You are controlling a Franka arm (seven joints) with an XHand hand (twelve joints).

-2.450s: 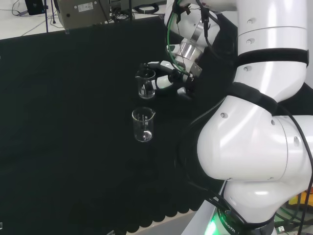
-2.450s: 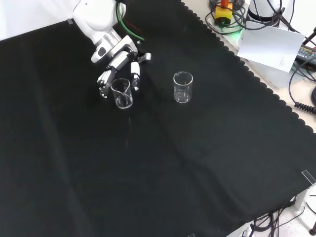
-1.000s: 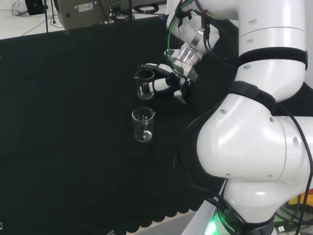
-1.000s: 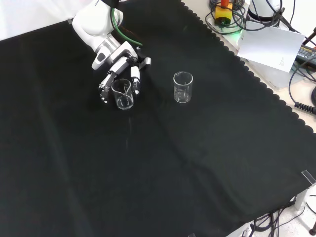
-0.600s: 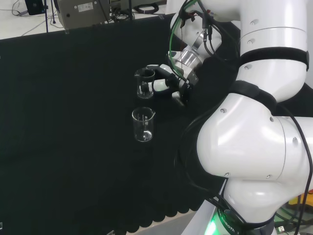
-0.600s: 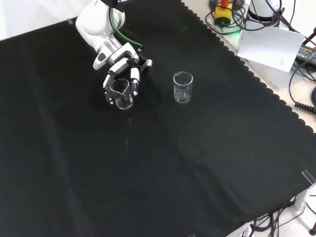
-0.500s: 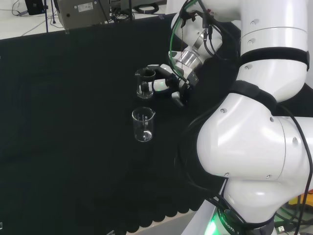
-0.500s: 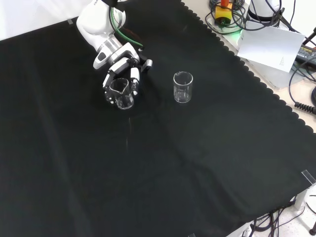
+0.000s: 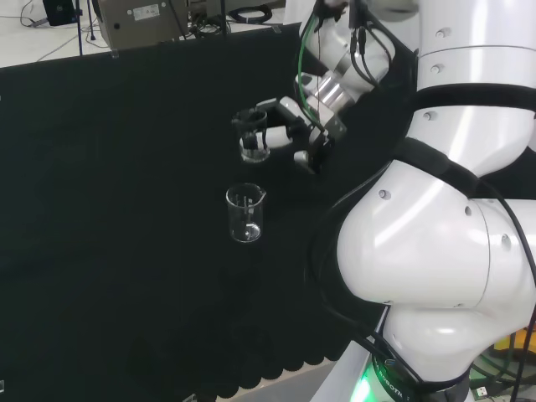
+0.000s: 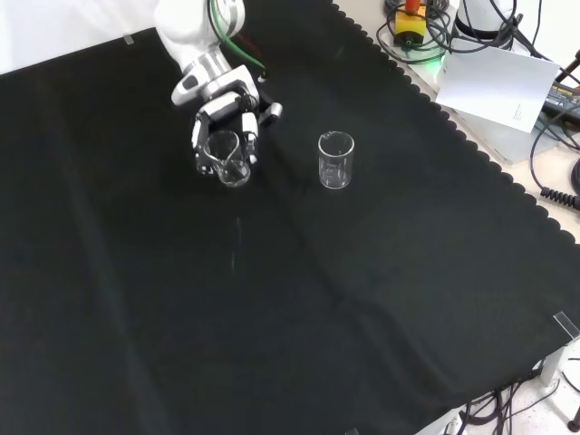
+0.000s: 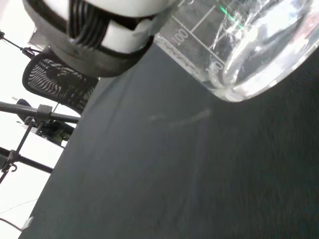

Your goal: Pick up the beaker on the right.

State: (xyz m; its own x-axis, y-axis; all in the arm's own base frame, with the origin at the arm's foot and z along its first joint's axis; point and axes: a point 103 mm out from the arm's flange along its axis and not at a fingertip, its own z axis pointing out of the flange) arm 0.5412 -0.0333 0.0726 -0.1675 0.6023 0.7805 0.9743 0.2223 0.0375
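Since the frame taken half a second earlier, the black and white robot hand (image 9: 289,126) has risen from the black cloth (image 10: 299,299) with the small clear glass beaker with printed graduations (image 10: 227,158) in its grasp; in the head view this beaker (image 9: 255,134) now sits higher in the frame than it did, and its rim leans slightly. Fingers (image 10: 248,136) are curled round the beaker wall, with the thumb on the opposite side, so the hand is closed on the vessel. In the wrist view the rounded base of the held beaker (image 11: 249,45) is seen clear of the cloth (image 11: 164,169), with dark fabric visible beneath it and no contact between the two; a blurred ribbed part of the hand (image 11: 99,30) lies just beside the glass. A second clear glass beaker of similar form (image 10: 335,160) stands upright on the cloth, unmoved since the earlier frames, well apart from the hand and to the right of it in the front view. In the head view that second beaker (image 9: 244,213) stands nearer the camera than the held one. Neither beaker can be seen to contain liquid. The white arm link (image 9: 435,276) occupies the right of the head view. A white sheet of paper (image 10: 494,83) lies beyond the scalloped edge of the cloth at the upper right of the front view.
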